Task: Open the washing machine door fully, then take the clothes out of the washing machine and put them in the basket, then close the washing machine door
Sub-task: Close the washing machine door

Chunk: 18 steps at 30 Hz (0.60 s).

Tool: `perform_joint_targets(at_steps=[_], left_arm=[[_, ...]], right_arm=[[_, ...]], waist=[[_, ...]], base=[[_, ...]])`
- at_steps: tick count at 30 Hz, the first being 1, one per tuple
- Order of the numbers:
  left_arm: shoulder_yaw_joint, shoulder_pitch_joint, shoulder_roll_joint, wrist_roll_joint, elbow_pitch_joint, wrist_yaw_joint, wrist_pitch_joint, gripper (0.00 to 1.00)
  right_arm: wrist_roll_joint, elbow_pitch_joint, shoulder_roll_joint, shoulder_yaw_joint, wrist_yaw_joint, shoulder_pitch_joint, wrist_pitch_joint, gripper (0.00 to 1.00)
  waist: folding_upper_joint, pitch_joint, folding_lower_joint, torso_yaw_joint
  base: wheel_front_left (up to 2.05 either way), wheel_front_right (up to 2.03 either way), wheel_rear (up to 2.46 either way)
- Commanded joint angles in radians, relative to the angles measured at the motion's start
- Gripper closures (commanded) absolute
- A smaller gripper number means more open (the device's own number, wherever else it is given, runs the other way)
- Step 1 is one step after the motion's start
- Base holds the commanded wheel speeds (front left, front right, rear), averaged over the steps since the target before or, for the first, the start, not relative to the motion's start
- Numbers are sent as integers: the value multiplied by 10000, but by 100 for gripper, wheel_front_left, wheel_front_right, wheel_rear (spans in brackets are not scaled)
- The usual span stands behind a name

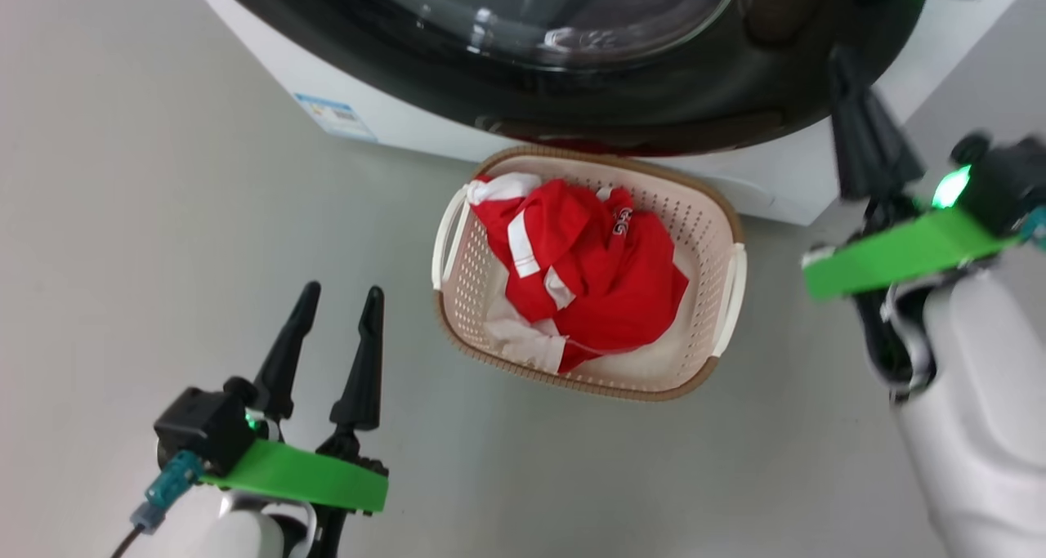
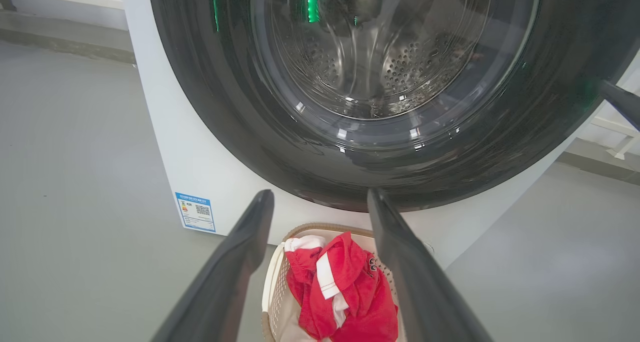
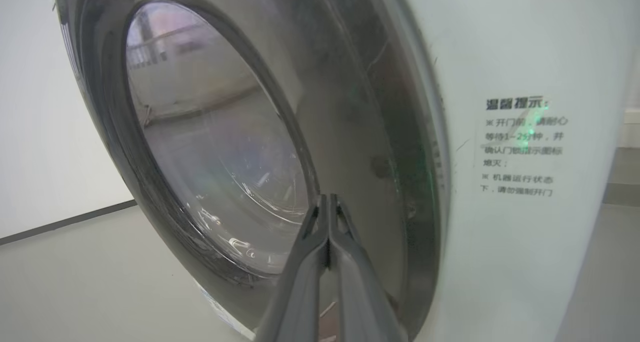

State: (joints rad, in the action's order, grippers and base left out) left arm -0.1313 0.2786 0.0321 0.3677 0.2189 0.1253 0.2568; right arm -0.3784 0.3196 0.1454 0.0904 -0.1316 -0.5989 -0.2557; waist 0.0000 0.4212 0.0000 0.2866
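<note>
Nearest, the left gripper (image 1: 342, 291) hangs released, fingers spread, above the floor (image 1: 122, 215). Just beyond, the soft red clothes (image 1: 596, 272) lie heaped in the basket (image 1: 470, 272), close under the washing machine door (image 1: 621, 100). Far right, the right gripper (image 3: 328, 202) is clenched on nothing, tips by the door's glossy rim. That rim looks stiff and slick: push there, not on the glass. The latch is hidden, so I can't tell whether the door has caught on the washing machine (image 1: 392, 113).

Smooth grey floor (image 1: 122, 215), white wall (image 3: 30, 131), dark baseboard (image 3: 65, 222)
</note>
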Motion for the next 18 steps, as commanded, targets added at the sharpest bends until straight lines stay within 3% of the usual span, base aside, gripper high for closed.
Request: perform_joint_targets(at_steps=[1, 3, 5, 6, 18], left_arm=[[390, -253, 181, -171, -141, 54, 49, 0], [469, -399, 181, -299, -84, 54, 49, 0], [540, -561, 181, -425, -44, 54, 49, 0], [573, -647, 181, -481, -24, 54, 49, 0], [873, -1470, 387, -989, 60, 54, 49, 0]], right_arm=[[-111, -294, -142, 281, 9, 464, -61, 71], [-121, -318, -150, 337, 9, 885, -61, 53], [-131, -328, -161, 365, 9, 1309, -61, 8], [-137, -336, -158, 380, 9, 1519, -61, 0], [-164, -708, -112, 51, 9, 3769, -61, 0]], waist=[[0, -378, 0, -207], [0, -615, 0, -319], [0, -861, 0, -431], [0, -984, 0, -488], [0, -2114, 0, -1145]], base=[[0, 0, 0], [0, 0, 0], [0, 0, 0], [0, 0, 0], [0, 0, 0]])
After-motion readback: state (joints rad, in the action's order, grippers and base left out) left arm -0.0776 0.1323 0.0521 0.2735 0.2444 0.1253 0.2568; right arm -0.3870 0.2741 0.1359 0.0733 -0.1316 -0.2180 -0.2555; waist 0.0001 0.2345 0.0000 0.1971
